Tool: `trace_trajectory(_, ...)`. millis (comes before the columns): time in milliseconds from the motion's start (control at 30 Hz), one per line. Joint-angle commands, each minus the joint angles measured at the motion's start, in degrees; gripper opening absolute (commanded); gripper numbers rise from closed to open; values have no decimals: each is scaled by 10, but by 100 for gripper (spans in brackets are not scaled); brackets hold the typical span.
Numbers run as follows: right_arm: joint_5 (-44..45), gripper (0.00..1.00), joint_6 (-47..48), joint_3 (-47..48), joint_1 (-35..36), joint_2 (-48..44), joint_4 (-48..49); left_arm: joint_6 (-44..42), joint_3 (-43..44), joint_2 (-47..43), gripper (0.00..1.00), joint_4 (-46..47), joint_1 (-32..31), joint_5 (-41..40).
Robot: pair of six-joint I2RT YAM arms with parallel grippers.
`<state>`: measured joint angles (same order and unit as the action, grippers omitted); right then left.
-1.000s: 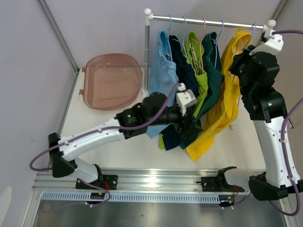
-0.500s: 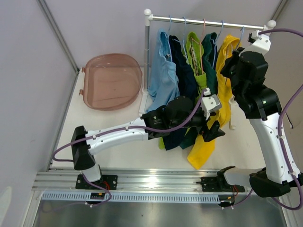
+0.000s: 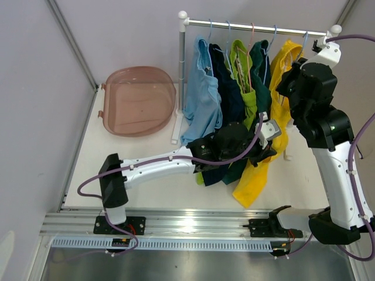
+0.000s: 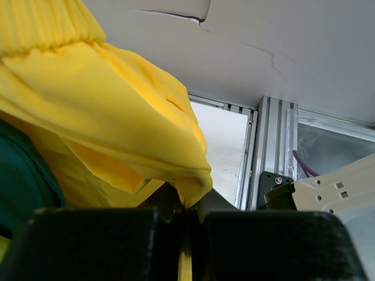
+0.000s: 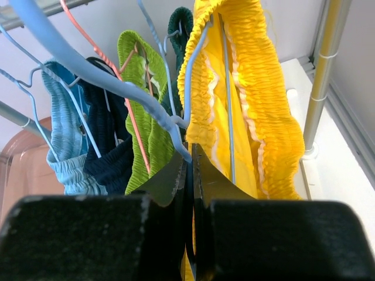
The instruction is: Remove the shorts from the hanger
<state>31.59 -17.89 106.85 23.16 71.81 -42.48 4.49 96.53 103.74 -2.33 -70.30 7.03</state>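
Note:
Five shorts hang on hangers from a rail (image 3: 258, 26): light blue (image 3: 202, 93), navy (image 3: 228, 102), lime green (image 3: 243, 73), dark teal (image 3: 262, 76) and bright yellow (image 3: 258, 175). My left gripper (image 3: 268, 142) is shut on a lower fold of the yellow shorts (image 4: 117, 117), with cloth pinched between the fingers (image 4: 187, 205). My right gripper (image 5: 188, 158) is shut on the light blue hanger (image 5: 117, 82) that carries the yellow shorts (image 5: 258, 88), just below its hook. In the top view that gripper (image 3: 291, 79) sits at the yellow waistband.
A pink translucent tub (image 3: 139, 100) lies at the back left of the table. The rack's white post (image 3: 182, 76) stands between tub and shorts, with a second post (image 5: 322, 76) at the right. The aluminium rail (image 3: 193, 225) runs along the near edge.
My left arm has reached right from the middle shorts to the yellow pair and its jaws have shut on the cloth. The right arm shifted slightly, still holding the hanger.

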Motion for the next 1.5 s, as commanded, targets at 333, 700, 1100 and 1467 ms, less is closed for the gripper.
trace_trajectory(333, -13, 0, 29, 183, -58, 64, 31, 46, -330, -231, 0, 62, -125, -115)
trace_trajectory(700, -116, 0, -44, 186, -45, 36, -93, 46, -243, -164, 0, 22, -125, -221)
trace_trajectory(1100, -258, 0, -212, -50, -3, -191, -219, 32, 431, 111, 0, -325, 4, -244)
trace_trajectory(1467, -124, 0, -94, 237, -3, -16, -249, 107, -12, -231, 0, -354, -138, -291)
